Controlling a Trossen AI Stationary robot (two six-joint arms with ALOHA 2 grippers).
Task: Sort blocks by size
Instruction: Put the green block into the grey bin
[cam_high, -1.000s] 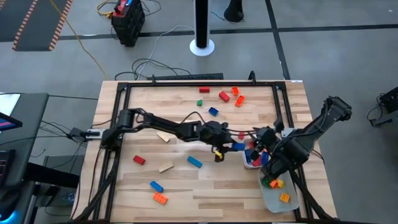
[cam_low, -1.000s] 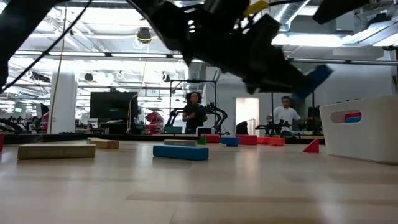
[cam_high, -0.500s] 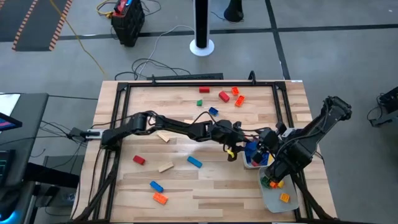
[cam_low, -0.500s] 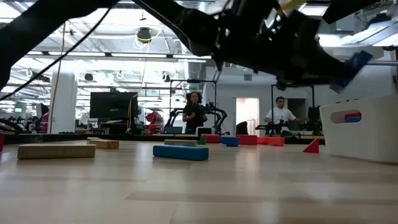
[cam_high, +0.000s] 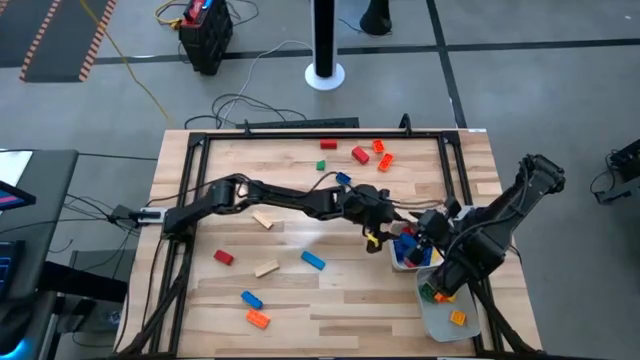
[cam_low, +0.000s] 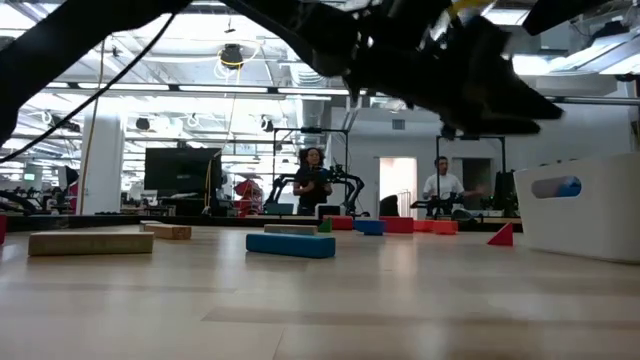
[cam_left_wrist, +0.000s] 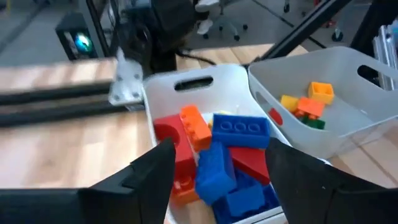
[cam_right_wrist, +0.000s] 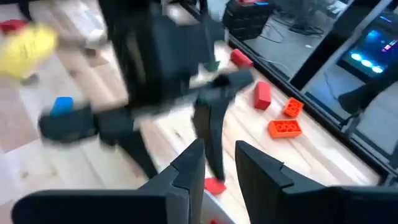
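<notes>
Left gripper (cam_left_wrist: 214, 165) (fingers wide, empty) hovers over a blue block (cam_left_wrist: 241, 131) lying crosswise.

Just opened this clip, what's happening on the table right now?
A two-arm robot is sorting toy bricks into two white trays on the table's right side. The left end effector hangs open over the nearer tray, which holds larger blue, red and orange bricks; nothing is between its fingers. The second tray holds smaller orange, yellow and green pieces. The right end effector waits beside the trays with nothing visible in it. About ten bricks still lie scattered on the table.
</notes>
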